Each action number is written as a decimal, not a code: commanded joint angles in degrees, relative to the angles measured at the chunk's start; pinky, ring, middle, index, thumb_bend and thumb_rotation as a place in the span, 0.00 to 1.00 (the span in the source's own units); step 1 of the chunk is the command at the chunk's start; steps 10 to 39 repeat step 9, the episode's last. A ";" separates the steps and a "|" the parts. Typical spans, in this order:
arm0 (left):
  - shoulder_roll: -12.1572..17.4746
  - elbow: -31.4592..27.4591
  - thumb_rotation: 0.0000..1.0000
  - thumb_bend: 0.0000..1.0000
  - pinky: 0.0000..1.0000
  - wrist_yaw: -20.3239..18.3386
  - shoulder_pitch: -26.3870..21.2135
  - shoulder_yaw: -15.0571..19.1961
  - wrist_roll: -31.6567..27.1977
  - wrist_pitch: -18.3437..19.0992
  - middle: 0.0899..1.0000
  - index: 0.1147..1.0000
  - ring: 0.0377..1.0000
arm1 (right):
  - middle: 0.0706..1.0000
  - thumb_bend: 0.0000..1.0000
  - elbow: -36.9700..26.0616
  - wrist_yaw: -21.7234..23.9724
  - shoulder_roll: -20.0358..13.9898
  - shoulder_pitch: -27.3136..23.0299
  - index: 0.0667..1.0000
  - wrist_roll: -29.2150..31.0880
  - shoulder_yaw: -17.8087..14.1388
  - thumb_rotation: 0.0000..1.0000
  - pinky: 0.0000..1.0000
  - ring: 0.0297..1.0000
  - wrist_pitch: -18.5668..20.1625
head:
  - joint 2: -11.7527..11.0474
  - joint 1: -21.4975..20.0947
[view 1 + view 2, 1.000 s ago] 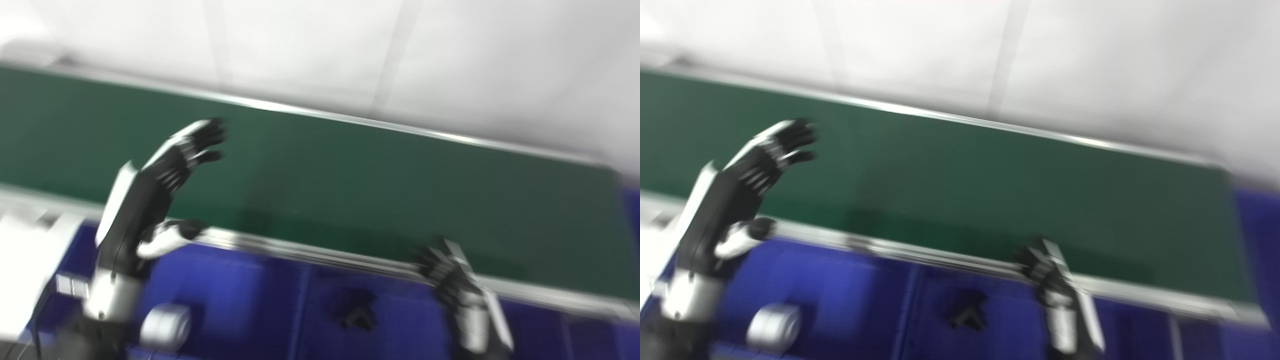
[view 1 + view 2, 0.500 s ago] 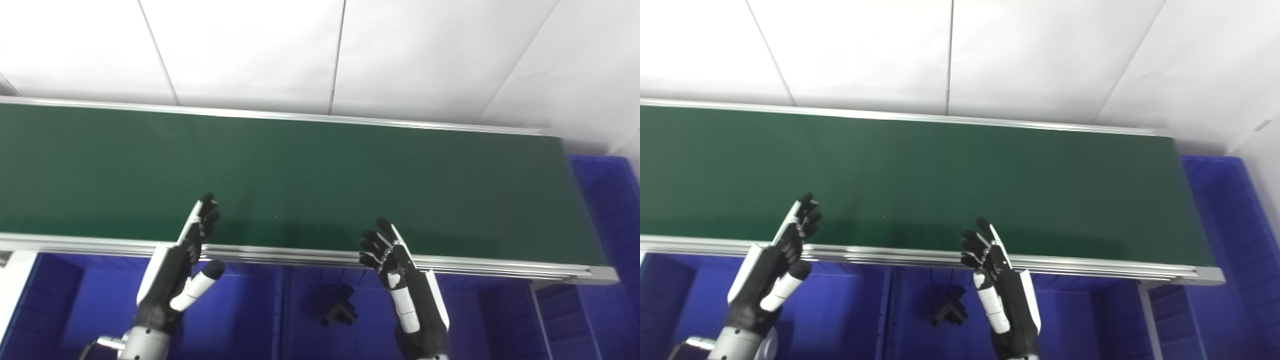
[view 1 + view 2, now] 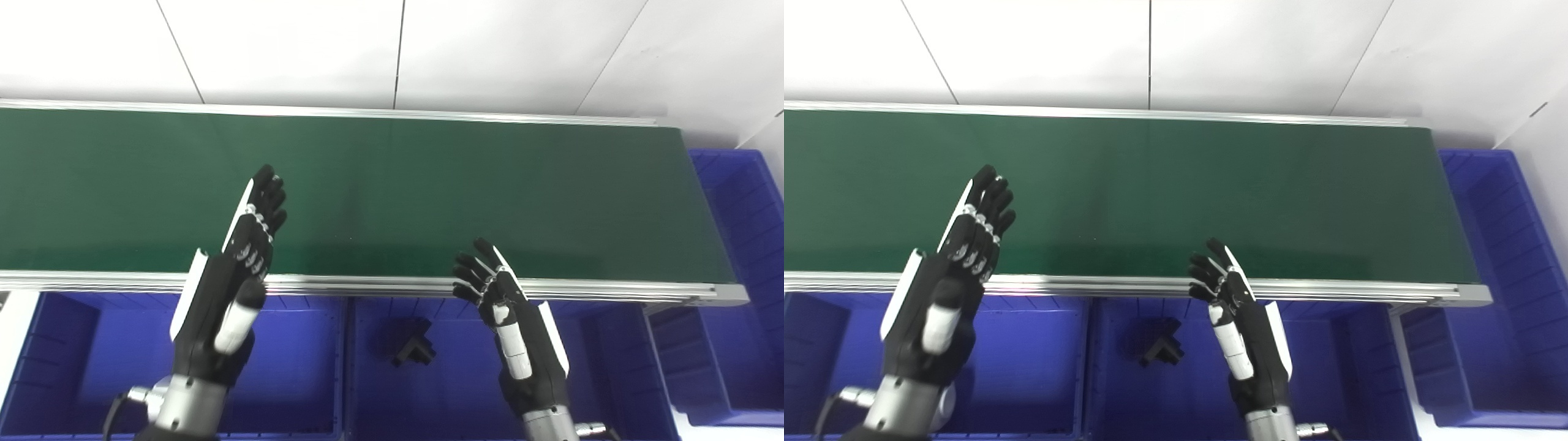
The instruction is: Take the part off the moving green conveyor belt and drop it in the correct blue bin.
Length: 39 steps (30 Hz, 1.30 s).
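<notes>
The green conveyor belt (image 3: 429, 184) runs left to right and no part shows on it. My left hand (image 3: 236, 269) is open and empty, raised, its fingers reaching over the belt's near edge. My right hand (image 3: 508, 306) is open and empty, fingers slightly curled, at the belt's near rail. A black angled part (image 3: 413, 349) lies in the middle blue bin (image 3: 453, 392) below the rail, between my hands. It also shows in the right eye view (image 3: 1157, 349).
A left blue bin (image 3: 294, 367) sits under the rail below my left hand. Another blue bin (image 3: 744, 245) stands past the belt's right end. A white tiled wall (image 3: 392, 49) lies beyond the belt. The aluminium rail (image 3: 380, 285) edges the belt.
The camera swung and the view settled from blurred to sharp. My left hand has risen and reached further over the belt. My right hand has moved up slightly toward the rail.
</notes>
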 commanded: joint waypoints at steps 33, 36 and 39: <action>-2.72 13.67 0.92 0.64 1.00 5.93 -3.19 3.40 4.78 -13.90 1.00 1.00 1.00 | 0.87 0.78 2.38 -0.87 -1.11 -1.31 0.92 -3.09 -1.12 0.91 0.84 0.86 -5.10 | -2.28 3.01; -2.72 13.67 0.92 0.64 1.00 5.93 -3.19 3.40 4.78 -13.90 1.00 1.00 1.00 | 0.87 0.78 2.38 -0.87 -1.11 -1.31 0.92 -3.09 -1.12 0.91 0.84 0.86 -5.10 | -2.28 3.01; -2.72 13.67 0.92 0.64 1.00 5.93 -3.19 3.40 4.78 -13.90 1.00 1.00 1.00 | 0.87 0.78 2.38 -0.87 -1.11 -1.31 0.92 -3.09 -1.12 0.91 0.84 0.86 -5.10 | -2.28 3.01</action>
